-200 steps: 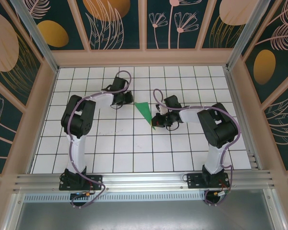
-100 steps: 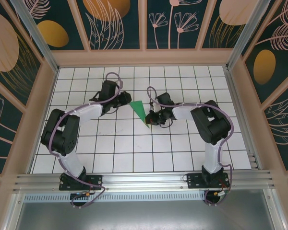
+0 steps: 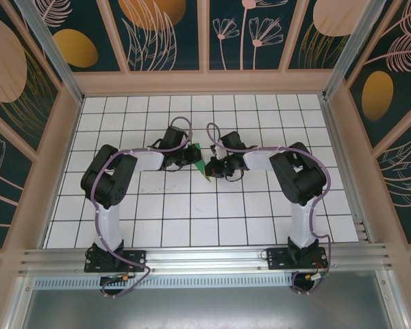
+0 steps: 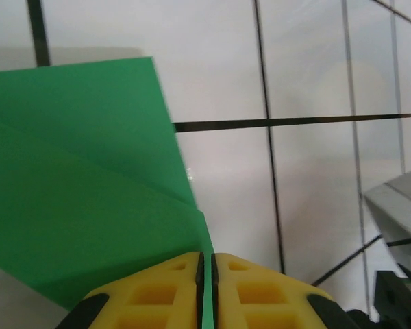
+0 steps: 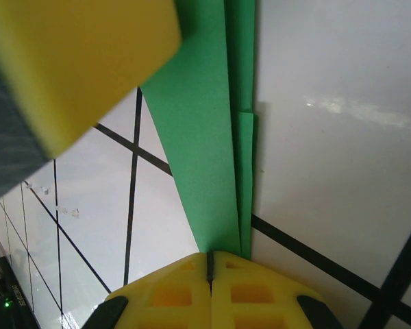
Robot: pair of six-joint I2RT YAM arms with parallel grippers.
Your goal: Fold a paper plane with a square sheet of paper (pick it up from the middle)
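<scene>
The paper plane (image 3: 205, 166) is found at the middle of the bench (image 3: 192, 226), between the 2 arms; whether it rests on the tiles cannot be told. It is pinched from the right side only; the jaws of the left gripper (image 4: 205, 264) are slightly apart and moving at its left edge towards the wide far end, and those of the right gripper (image 5: 209, 260) are closed on the folded right edge, nearer the tip. Its long axis is laid far-to-near, slightly rightward; the point is judged to face the arm bases. Any coming crease would be run along that axis, with neither arm nearer.
</scene>
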